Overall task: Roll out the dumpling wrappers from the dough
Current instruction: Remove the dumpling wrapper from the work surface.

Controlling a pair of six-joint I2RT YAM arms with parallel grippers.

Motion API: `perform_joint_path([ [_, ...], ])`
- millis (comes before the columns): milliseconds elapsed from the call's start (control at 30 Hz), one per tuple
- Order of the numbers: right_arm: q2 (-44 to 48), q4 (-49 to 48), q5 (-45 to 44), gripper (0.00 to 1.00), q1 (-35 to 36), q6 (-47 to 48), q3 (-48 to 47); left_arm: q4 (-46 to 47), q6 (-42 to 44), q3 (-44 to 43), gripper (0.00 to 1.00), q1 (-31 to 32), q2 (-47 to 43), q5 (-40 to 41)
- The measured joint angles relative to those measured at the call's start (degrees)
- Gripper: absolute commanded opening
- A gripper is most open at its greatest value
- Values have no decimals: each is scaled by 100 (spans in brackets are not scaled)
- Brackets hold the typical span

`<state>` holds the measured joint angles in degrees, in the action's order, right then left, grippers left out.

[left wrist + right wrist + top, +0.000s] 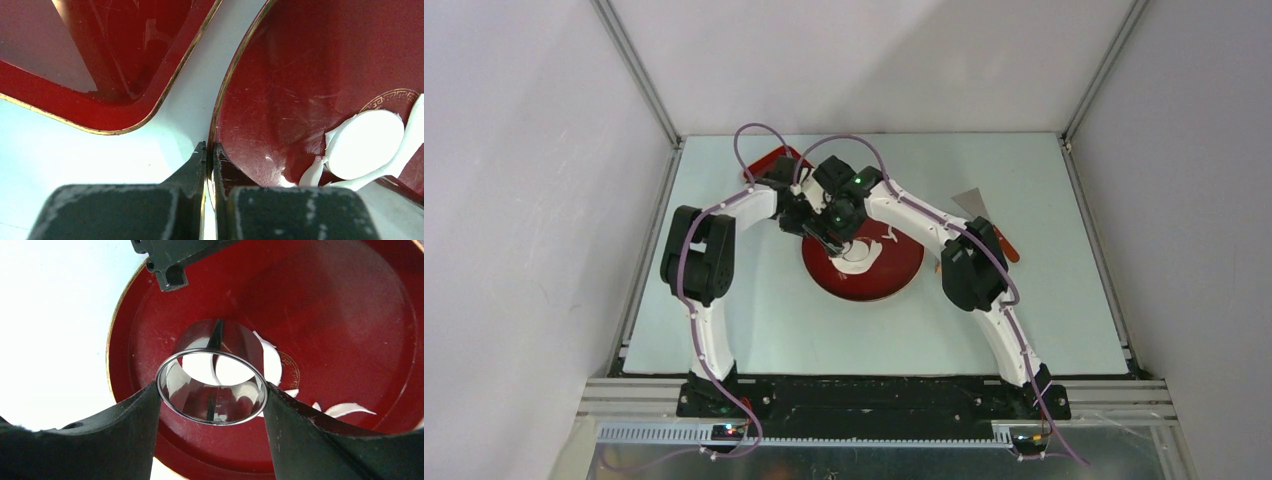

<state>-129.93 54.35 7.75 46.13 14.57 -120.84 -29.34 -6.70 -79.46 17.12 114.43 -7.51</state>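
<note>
A round red plate [894, 280] lies mid-table with white dough on it. My left gripper [210, 150] is shut on the plate's gold-edged rim [225, 90], at its far left side. In the left wrist view a round dumpling wrapper [367, 145] lies on the plate with a ragged dough strip [411, 132] curling round it. My right gripper [212, 387] is shut on a shiny metal ring cutter [210, 407], which it holds upright over the dough [230, 371] near the plate's middle. White dough shows through the ring. In the top view both grippers [829, 235] crowd together over the plate.
A square red tray [100, 60] sits just beyond the plate at the back left [769, 162]. A metal scraper [972, 203] with an orange handle [1007, 245] lies to the right of the plate. Thin dough scraps [350, 409] lie on the plate.
</note>
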Motion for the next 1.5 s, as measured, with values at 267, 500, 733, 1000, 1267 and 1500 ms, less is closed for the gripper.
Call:
perform_joint_path([
  [267, -26, -376, 44, 58, 4, 9, 470, 2, 0, 2, 0, -17, -2, -26],
  [500, 13, -684, 70, 57, 15, 50, 957, 2, -2, 2, 0, -24, -2, -63],
  [733, 125, -680, 22, 56, 35, 146, 1110, 2, -2, 2, 0, -24, -2, -66],
  [1000, 638, -428, -195, 54, 116, 356, 1722, 0, -2, 2, 0, -24, -2, -66],
  [1267, 1137, -540, -361, 53, 205, 457, 2538, -7, -20, 4, 0, -24, -2, -74],
  [1500, 1738, -844, -319, 53, 219, 544, 3016, -11, -37, 2, 0, -24, -2, -70],
])
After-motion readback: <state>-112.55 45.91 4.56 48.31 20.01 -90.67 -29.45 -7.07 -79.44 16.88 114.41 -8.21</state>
